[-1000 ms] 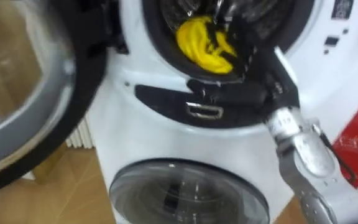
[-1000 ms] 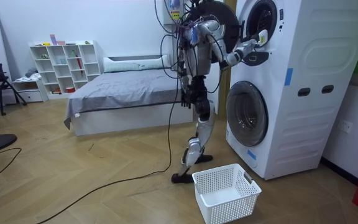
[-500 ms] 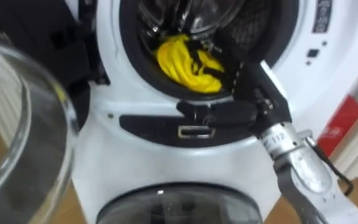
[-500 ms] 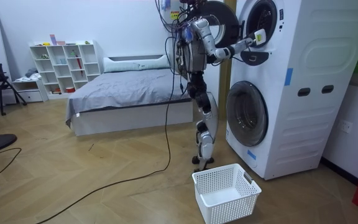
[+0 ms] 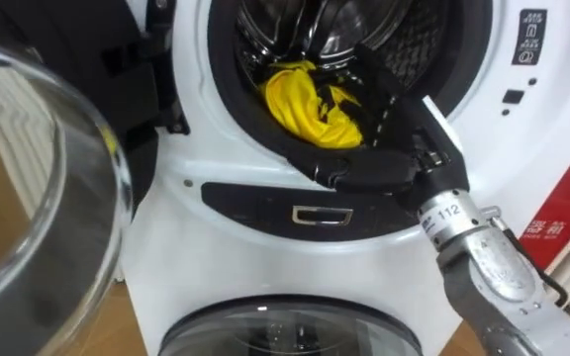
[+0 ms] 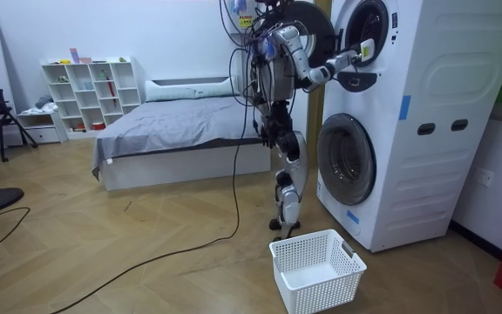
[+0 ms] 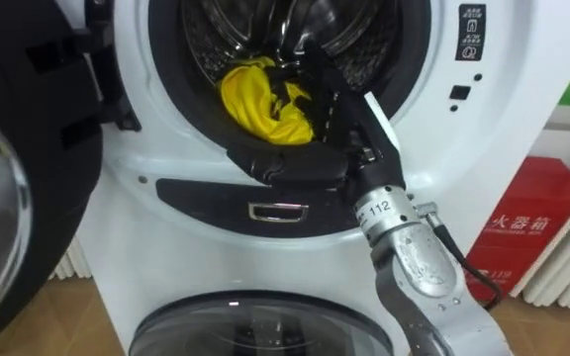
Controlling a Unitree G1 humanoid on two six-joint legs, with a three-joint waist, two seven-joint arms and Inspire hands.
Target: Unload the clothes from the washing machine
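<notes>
Robot stands upright just in front of the stacked washing machine (image 6: 425, 131), right hand (image 6: 362, 53) up at its upper drum mouth. Upper door (image 6: 310, 30) swung open. White basket (image 6: 316, 270) on the floor before the machine's lower door. Bed (image 6: 181, 131) well away from the machine.

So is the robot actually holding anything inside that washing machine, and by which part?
No, nothing: its right hand lies against the right side of the yellow garment in the drum, but no grip shows.
</notes>
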